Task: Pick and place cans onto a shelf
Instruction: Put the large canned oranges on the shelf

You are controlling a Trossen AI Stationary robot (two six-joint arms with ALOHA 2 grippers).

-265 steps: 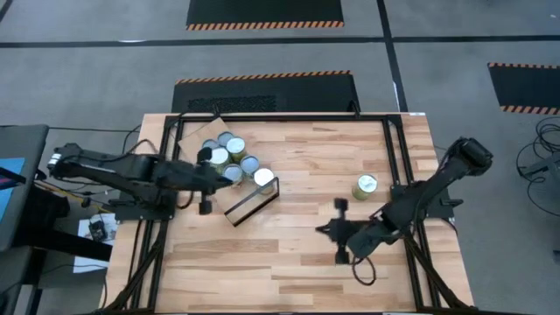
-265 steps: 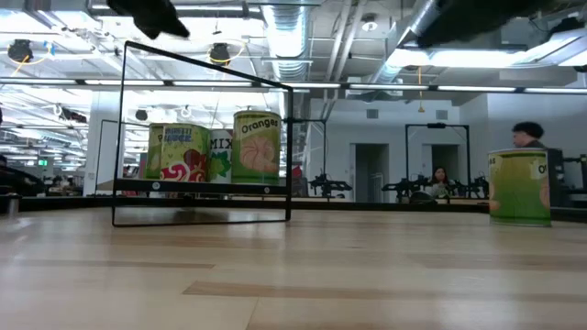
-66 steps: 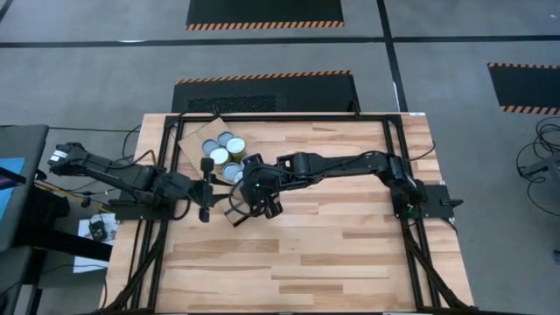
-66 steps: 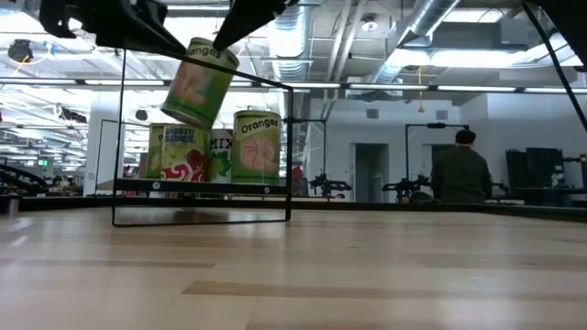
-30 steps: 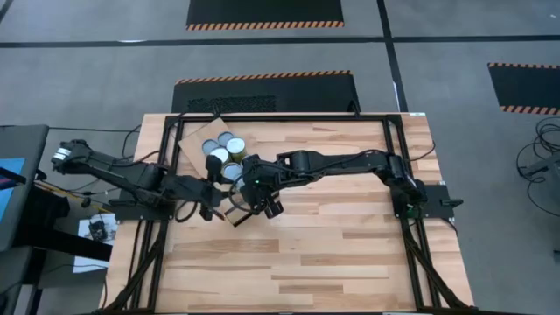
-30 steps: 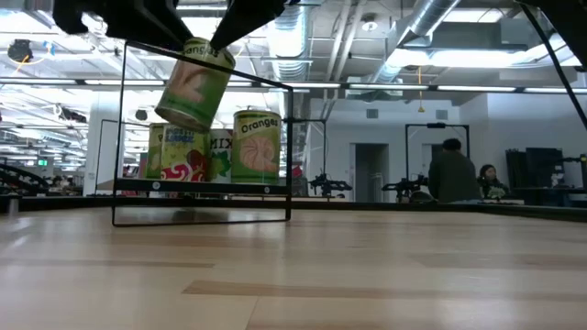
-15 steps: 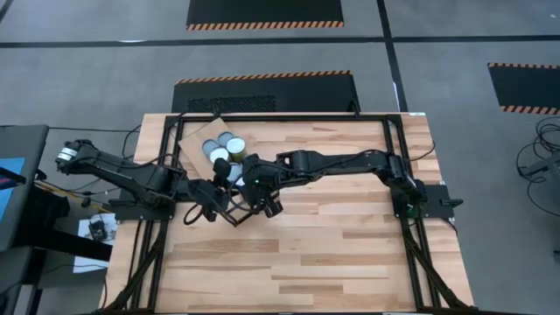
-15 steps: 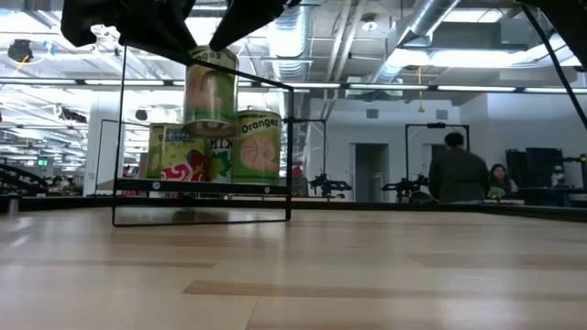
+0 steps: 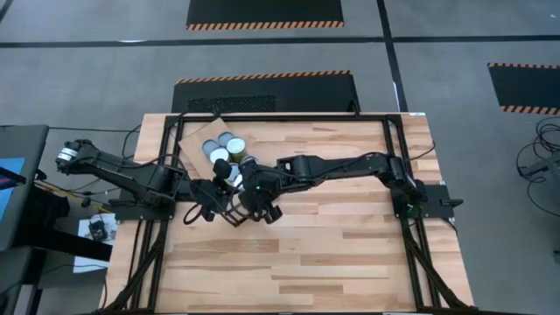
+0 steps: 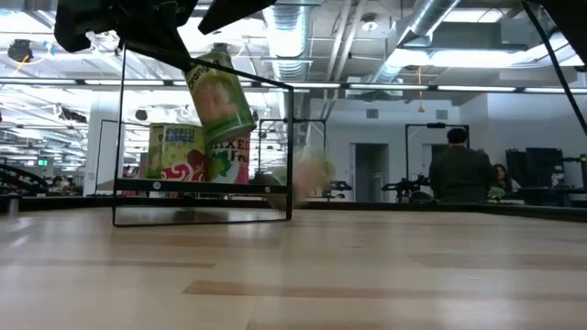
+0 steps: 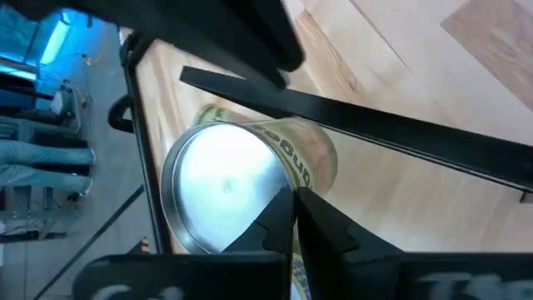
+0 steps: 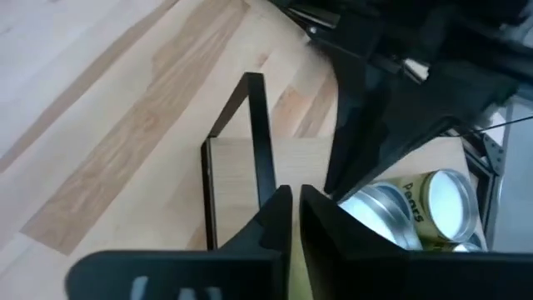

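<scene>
A greenish-yellow can (image 10: 220, 92) hangs tilted in the air above the shelf, its silver top (image 11: 223, 185) turned toward my left gripper (image 11: 293, 200). That gripper is shut at the can's rim; in the high view it is at the shelf's frame end (image 9: 216, 186). My right gripper (image 12: 289, 193) is shut close by (image 9: 261, 210), its tips over the shelf's black frame (image 12: 258, 133). Several cans (image 9: 219, 149) stand on the plywood shelf (image 9: 192, 136); two show in the low view (image 10: 179, 151). My left gripper has its shut fingertips on the edge of the can's top rim (image 11: 281, 187), one finger before the silver top and one before the labelled side. The can is clear of the shelf, tilted, top toward this gripper. Whether the rim is pinched or only pressed does not show. My right gripper is shut beside a silver can top (image 12: 375, 218); I cannot tell whether it touches it.
The frame's black bars (image 10: 124, 137) stand around the shelf's near end, close to both grippers. A blurred yellowish shape (image 10: 312, 170) shows just right of the frame's post. People stand in the room behind (image 10: 459, 174). The table's near and right parts (image 9: 350, 245) are bare wood.
My left gripper has moved down a little, to the raised can. The can has swung from leaning one way through upright to leaning the other, its top staying in place. The Oranges can at the frame's right end has left its spot; a blur shows beside the frame.
</scene>
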